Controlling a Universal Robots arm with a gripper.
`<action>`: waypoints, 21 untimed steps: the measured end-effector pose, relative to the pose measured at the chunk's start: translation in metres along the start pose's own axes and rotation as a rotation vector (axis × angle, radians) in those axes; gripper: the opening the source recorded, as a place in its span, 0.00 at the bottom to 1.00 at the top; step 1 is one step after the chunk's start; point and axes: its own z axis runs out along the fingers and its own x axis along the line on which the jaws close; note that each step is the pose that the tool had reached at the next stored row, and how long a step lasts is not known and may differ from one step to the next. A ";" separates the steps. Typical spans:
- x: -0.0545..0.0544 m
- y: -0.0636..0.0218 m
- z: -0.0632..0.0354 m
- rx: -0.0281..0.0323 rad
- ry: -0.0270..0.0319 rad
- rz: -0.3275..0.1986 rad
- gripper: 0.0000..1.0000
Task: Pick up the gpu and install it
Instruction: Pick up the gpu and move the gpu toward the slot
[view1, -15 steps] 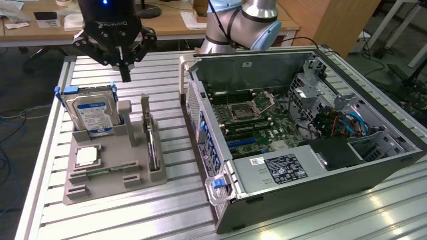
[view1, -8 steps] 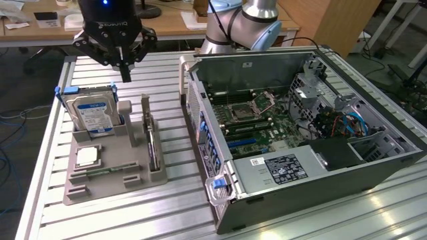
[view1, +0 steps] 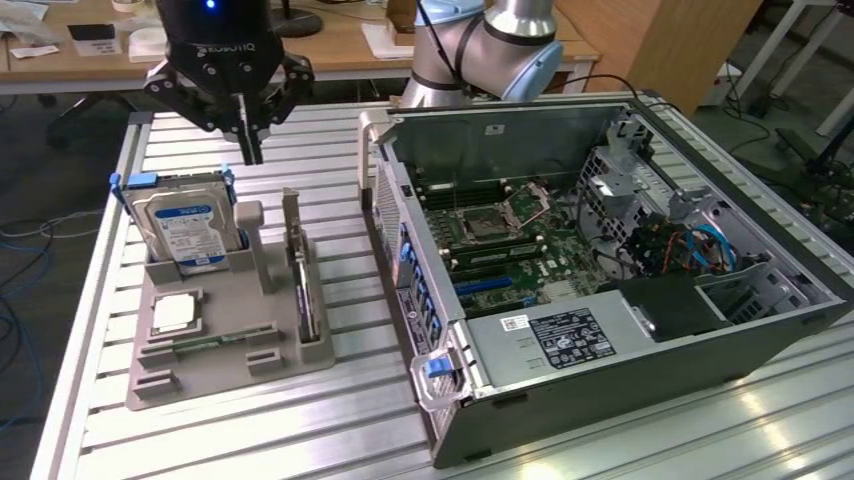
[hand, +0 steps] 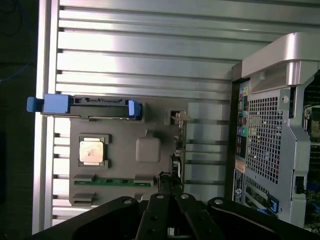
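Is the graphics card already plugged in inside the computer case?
No, the gpu stands on edge in the grey tray on the table, outside the open computer case.

There were one open computer case (view1: 627, 375), one gray holder tray (view1: 227, 378), one hard drive (view1: 191, 225), one CPU chip (view1: 176, 313), one green memory stick (view1: 214, 342), one gpu (view1: 308, 300), one robot arm (view1: 481, 40) and one gripper (view1: 250, 150).

The hand (view1: 250, 152) is matt black, the table (view1: 200, 440) shiny ribbed metal.
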 end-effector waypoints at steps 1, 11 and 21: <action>0.000 0.0000 0.0000 0.0000 0.0001 0.000 0.17; 0.000 0.0000 0.0000 0.0001 0.0000 0.000 0.53; 0.000 -0.0057 0.0061 0.0008 -0.0025 0.026 0.65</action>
